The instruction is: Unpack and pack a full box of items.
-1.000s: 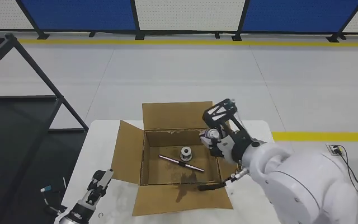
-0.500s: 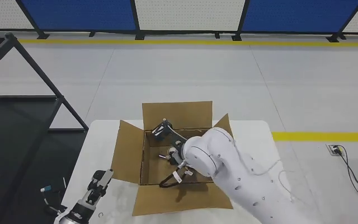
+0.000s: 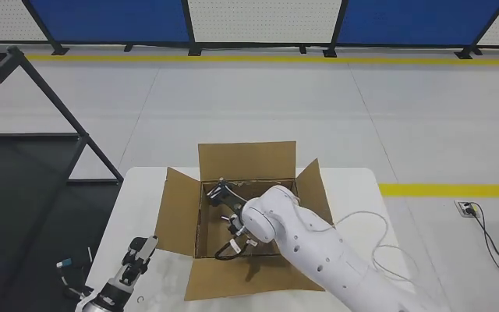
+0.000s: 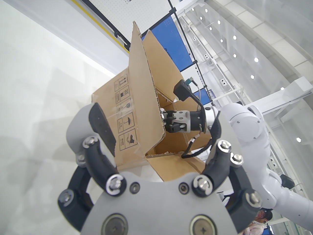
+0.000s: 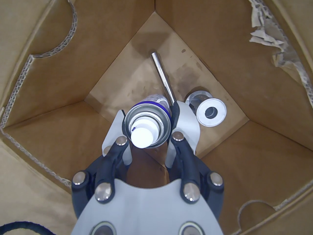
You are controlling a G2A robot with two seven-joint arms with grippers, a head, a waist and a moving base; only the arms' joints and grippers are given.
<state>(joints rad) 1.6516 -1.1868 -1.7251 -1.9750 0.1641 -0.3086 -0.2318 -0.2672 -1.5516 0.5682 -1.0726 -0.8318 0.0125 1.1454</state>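
An open cardboard box (image 3: 245,160) stands on the white table (image 3: 139,195). My right arm (image 3: 273,222) leans down into it. My right gripper (image 5: 150,111) is shut on a silver spray can (image 5: 141,135) with a white cap, held upright above the box floor. Beneath it lie a shiny metal rod (image 5: 162,76) and a flanged metal fitting (image 5: 209,111). My left gripper (image 4: 156,121) is held above the table (image 3: 140,249) near the box's left flap (image 4: 137,94), open and holding nothing. From there the right gripper's wrist (image 4: 185,122) is seen inside the box.
A black metal frame (image 3: 47,101) stands left of the table. A torn edge (image 5: 276,37) runs along one box wall. A black cable (image 3: 226,251) hangs from the right arm over the box's front side.
The right arm has swung from above the box's right flap leftward and down into the box, carrying the spray can. The left gripper has stayed put.
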